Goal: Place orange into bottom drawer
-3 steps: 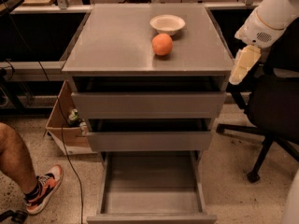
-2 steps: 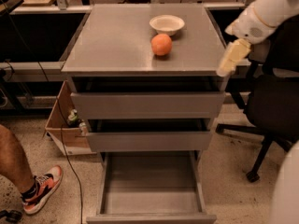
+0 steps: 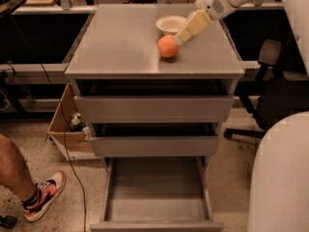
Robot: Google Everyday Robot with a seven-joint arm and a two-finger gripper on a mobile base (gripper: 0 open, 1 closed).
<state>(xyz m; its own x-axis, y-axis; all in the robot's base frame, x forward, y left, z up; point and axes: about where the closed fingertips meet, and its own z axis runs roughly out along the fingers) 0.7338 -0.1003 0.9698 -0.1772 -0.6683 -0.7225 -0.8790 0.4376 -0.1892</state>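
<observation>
The orange (image 3: 167, 47) sits on the grey cabinet top (image 3: 120, 47), just in front of a shallow white bowl (image 3: 170, 24). My gripper (image 3: 181, 38) reaches in from the upper right on a white arm, and its tan tip is right beside the orange's right side. The bottom drawer (image 3: 157, 209) is pulled out toward me and its flat grey floor is bare. The two drawers above it stand slightly open.
A cardboard box (image 3: 67, 129) with items sits on the floor left of the cabinet. A person's leg and red-and-white shoe (image 3: 41, 195) are at the lower left. A black office chair (image 3: 277, 95) stands to the right. My white body fills the lower right.
My arm has swung left from beside the cabinet's right edge to over the top, bringing the gripper up to the orange. The orange and bowl have not moved.
</observation>
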